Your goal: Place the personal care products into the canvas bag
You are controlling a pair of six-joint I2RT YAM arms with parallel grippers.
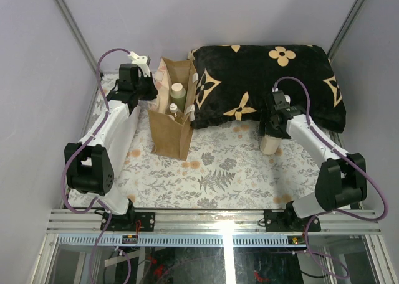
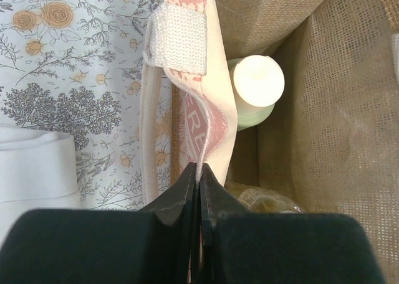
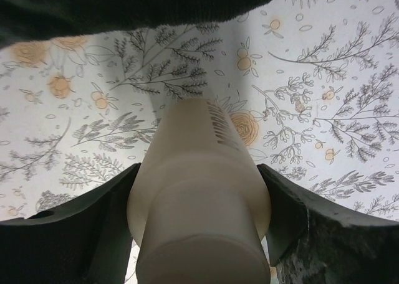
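Top external: bag (image 1: 169,131), upright on table (image 1: 237,172), left of centre, rear corner against cushion (image 1: 268,78). Two bottles show in its open mouth, green bottle (image 1: 177,91) at the rear. Left fingers (image 1: 149,88) at the bag's left rim. Right fingers (image 1: 273,125) on cream bottle (image 1: 270,145), just in front of the cushion and well apart from the bag. Standing or barely lifted: cannot tell. Fourth bottle: not made out.

Left wrist: fingers pressed together, pinching the bag's rim fabric. Green bottle, pale cap up, stands inside against that wall. Amber bottle (image 2: 268,200) nearer the fingers, partly hidden. White cloth (image 2: 34,165) outside, on the table.

Right wrist: fingers on either side of the cream bottle, pinching its body below the cap.

Step in hand, as judged: carry the cream bottle to the bag. Handling notes:
- Lift straight up, clear of the cushion edge, and cross high.
- Descend into the free part of the mouth, away from the two caps.
- The left pinch should hold the rim outward and taut so the soft wall does not fold in.
- Release low, lest the narrow bag tip.
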